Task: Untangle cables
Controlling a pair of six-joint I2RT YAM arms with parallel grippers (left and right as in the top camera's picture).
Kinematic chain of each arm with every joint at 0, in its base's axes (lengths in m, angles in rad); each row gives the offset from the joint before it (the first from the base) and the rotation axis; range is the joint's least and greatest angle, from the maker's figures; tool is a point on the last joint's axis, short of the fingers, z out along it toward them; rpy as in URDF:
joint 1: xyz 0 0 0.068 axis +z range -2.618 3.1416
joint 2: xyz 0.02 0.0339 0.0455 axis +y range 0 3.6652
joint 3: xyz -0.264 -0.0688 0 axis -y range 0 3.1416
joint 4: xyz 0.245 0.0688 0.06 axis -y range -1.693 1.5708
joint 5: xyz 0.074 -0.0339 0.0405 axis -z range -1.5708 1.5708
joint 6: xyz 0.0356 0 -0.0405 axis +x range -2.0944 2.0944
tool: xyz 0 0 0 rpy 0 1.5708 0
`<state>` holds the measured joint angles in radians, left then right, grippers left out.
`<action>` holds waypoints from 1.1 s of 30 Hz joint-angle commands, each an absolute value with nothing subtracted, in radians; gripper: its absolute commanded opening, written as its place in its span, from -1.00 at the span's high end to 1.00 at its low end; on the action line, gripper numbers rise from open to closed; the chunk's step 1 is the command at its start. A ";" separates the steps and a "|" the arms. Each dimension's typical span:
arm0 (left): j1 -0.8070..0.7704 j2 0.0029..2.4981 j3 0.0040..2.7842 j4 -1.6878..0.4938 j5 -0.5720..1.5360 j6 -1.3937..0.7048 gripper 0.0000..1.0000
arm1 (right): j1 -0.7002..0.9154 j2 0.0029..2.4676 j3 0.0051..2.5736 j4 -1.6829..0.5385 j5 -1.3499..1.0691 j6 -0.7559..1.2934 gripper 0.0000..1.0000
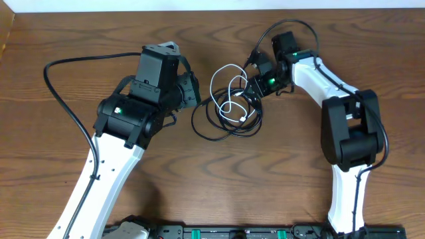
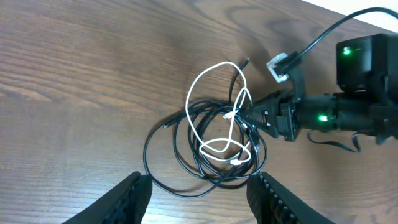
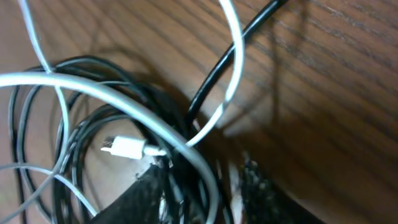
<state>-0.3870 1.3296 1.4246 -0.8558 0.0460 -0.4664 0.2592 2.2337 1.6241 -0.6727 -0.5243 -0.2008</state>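
The cables lie tangled mid-table. A thin white cable [image 1: 213, 83] [image 2: 203, 76] loops over coils of a longer black cable [image 1: 199, 129] [image 2: 147, 146]. My left gripper [image 1: 194, 93] [image 2: 202, 186] hovers at the tangle's left side, open, with nothing between its fingers; the nearest black loop lies just ahead. My right gripper [image 1: 252, 89] [image 2: 245, 118] [image 3: 205, 171] reaches into the tangle's right side. Its jaws stand apart, with the white cable [image 3: 93, 89] and black strands [image 3: 217, 71] running between them. A small white plug [image 3: 124, 148] lies beside its left finger.
A thick black arm cable [image 1: 66, 99] curves across the table's left side, and another [image 1: 292, 25] arcs over the right wrist. Both arm bases and a black unit [image 1: 219, 232] line the front edge. The wooden table [image 1: 372, 46] ends at the far top.
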 commanded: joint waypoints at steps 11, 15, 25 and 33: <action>-0.381 1.334 1.422 -0.855 0.036 -0.446 -0.09 | 0.270 2.239 1.633 -0.628 -0.549 -0.151 0.98; -0.381 1.334 1.422 -0.855 0.036 -0.447 -0.09 | 0.258 2.222 1.641 -0.632 -0.549 -0.102 0.98; -0.381 1.334 1.422 -0.855 0.036 -0.447 -0.09 | 0.247 1.990 1.686 -0.720 -0.476 -0.040 0.98; -0.381 1.334 1.422 -0.855 0.036 -0.447 -0.10 | 0.250 1.787 1.687 -0.752 -0.466 -0.027 0.98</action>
<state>-0.3870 1.3296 1.4246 -0.8558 0.0460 -0.4660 0.2485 1.8416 1.6749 -0.7456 -0.4767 -0.0536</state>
